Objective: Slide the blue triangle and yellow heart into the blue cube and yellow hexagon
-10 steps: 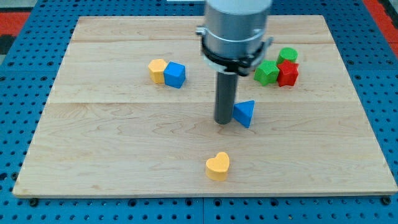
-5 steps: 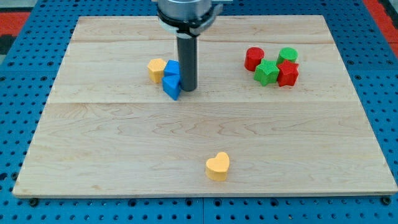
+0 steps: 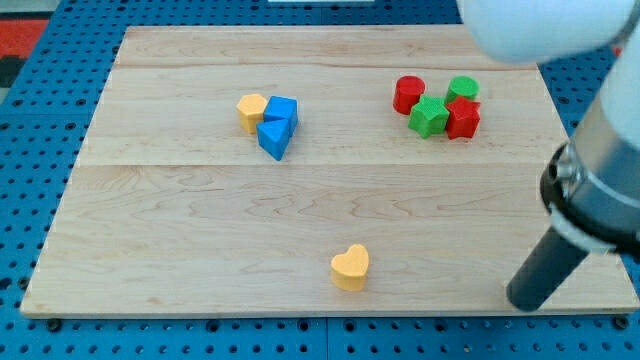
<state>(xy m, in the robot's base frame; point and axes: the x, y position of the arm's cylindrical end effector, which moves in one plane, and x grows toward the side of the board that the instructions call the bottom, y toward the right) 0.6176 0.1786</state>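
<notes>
The blue triangle [image 3: 273,138] lies against the lower side of the blue cube [image 3: 283,110], which touches the yellow hexagon [image 3: 252,112] on its left, in the board's upper left. The yellow heart [image 3: 351,267] lies alone near the board's bottom edge, at the middle. My tip [image 3: 524,300] rests near the board's bottom right corner, far to the right of the heart and touching no block.
A cluster of two red blocks [image 3: 408,95] [image 3: 463,119] and two green blocks [image 3: 428,116] [image 3: 462,89] sits at the upper right. The wooden board [image 3: 200,230] lies on a blue perforated table.
My tip pushed the blue triangle left and up against the blue cube, then swung away to the bottom right corner. The yellow heart has not moved.
</notes>
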